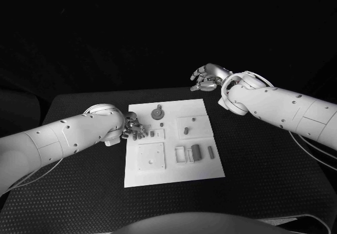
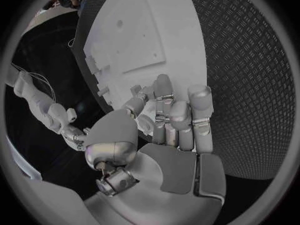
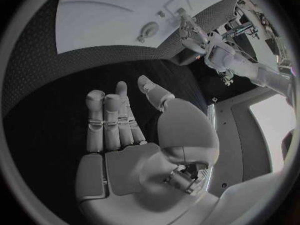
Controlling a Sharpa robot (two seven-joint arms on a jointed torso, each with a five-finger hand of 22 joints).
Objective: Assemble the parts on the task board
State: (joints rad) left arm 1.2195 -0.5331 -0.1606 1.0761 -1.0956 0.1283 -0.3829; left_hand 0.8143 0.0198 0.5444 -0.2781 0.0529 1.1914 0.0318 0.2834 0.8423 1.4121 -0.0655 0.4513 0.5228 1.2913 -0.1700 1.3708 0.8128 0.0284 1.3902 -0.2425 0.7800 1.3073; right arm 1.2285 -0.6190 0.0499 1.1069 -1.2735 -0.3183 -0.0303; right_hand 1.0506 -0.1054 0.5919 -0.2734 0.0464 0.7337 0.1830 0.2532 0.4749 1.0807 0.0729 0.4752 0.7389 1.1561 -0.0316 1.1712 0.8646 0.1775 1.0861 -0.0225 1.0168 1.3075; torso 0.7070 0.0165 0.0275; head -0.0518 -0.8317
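Observation:
The white task board [image 1: 203, 168] lies in the middle of the black table. A round grey part [image 1: 158, 114] sits near its far edge, with a small peg [image 1: 186, 130] in a square recess beside it. A square plate [image 1: 151, 156] and several upright grey blocks [image 1: 196, 151] stand nearer me. My left hand [image 1: 133, 129] hangs over the board's left edge. In the left wrist view its fingers [image 2: 178, 115] reach toward the board [image 2: 131, 40] with the thumb close against them; what lies between is hidden. My right hand [image 1: 207, 78] is raised beyond the board's far right corner, holding nothing, fingers [image 3: 109, 120] partly bent.
The black textured table [image 1: 267, 180] runs wide on both sides of the board and in front of it. In the right wrist view the board [image 3: 106, 20] with the round part [image 3: 149, 29] lies well away from the hand.

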